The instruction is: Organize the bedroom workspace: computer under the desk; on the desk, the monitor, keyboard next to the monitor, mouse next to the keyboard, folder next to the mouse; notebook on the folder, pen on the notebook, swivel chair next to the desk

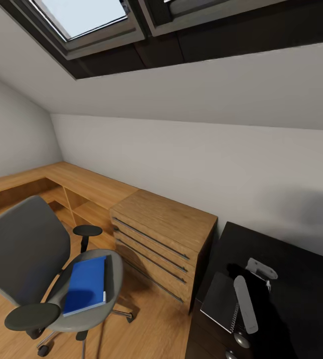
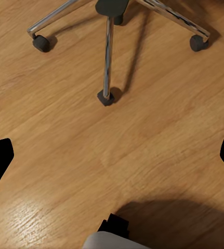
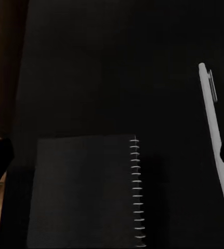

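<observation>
The swivel chair (image 1: 21, 249) stands at lower left of the head view with the blue folder (image 1: 86, 284) flat on its grey seat. At lower right the black desk (image 1: 291, 279) carries the dark notebook (image 1: 220, 301) with a spiral edge, and the pale pen (image 1: 245, 304) lies alongside it. My right gripper (image 3: 112, 161) hangs open over the notebook (image 3: 83, 192), with the pen (image 3: 211, 119) near one finger. My left gripper (image 2: 112, 161) is open over the wooden floor, close to the chair's chrome base (image 2: 107, 52).
A light wooden drawer chest (image 1: 166, 219) stands between chair and desk. A low wooden shelf unit (image 1: 56, 179) runs along the wall at left, under a sloped ceiling with skylights. A small white part of my right arm shows above the desk.
</observation>
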